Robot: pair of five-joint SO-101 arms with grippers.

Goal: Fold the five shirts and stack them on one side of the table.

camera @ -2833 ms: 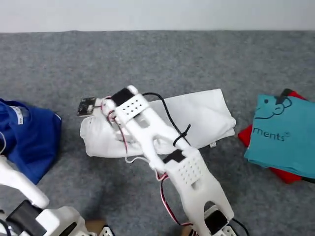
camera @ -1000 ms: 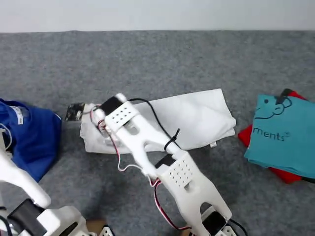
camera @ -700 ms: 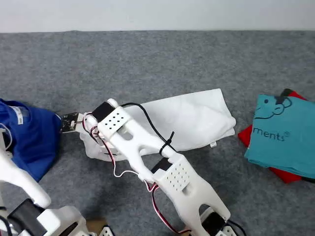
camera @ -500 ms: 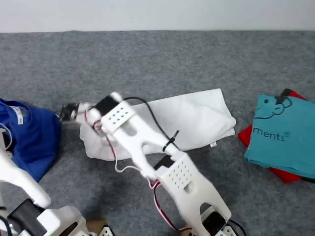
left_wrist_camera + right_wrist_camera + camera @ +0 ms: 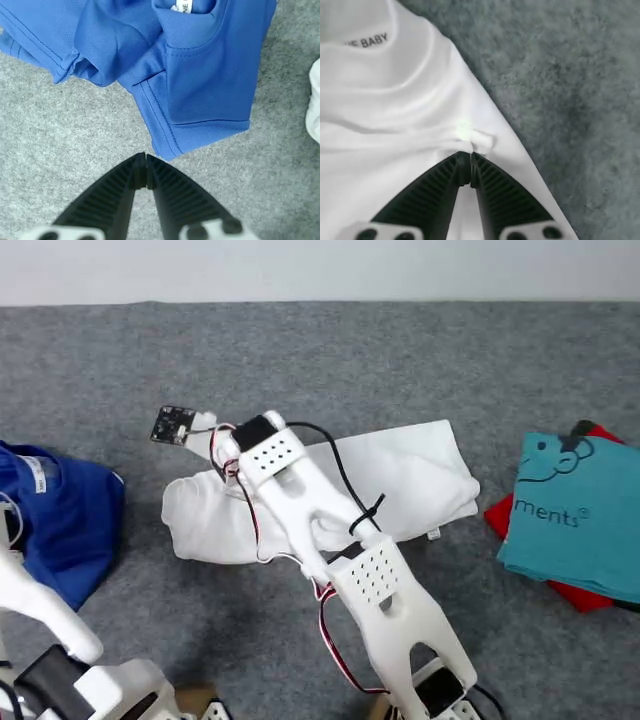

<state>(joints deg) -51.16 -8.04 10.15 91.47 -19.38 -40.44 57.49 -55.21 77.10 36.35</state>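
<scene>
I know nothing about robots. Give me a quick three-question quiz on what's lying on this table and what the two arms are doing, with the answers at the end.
1. True or false: the teal shirt lies on top of the red shirt.
2. Which colour of shirt are the right arm's jaws pinching? A) white B) teal C) red
3. Fill the gap: the left arm's jaws are shut on nothing, over the bare table, close to the edge of the ____ shirt.

Key
1. True.
2. A: they are shut on a fold of the white shirt.
3. Blue: the blue shirt.
</scene>
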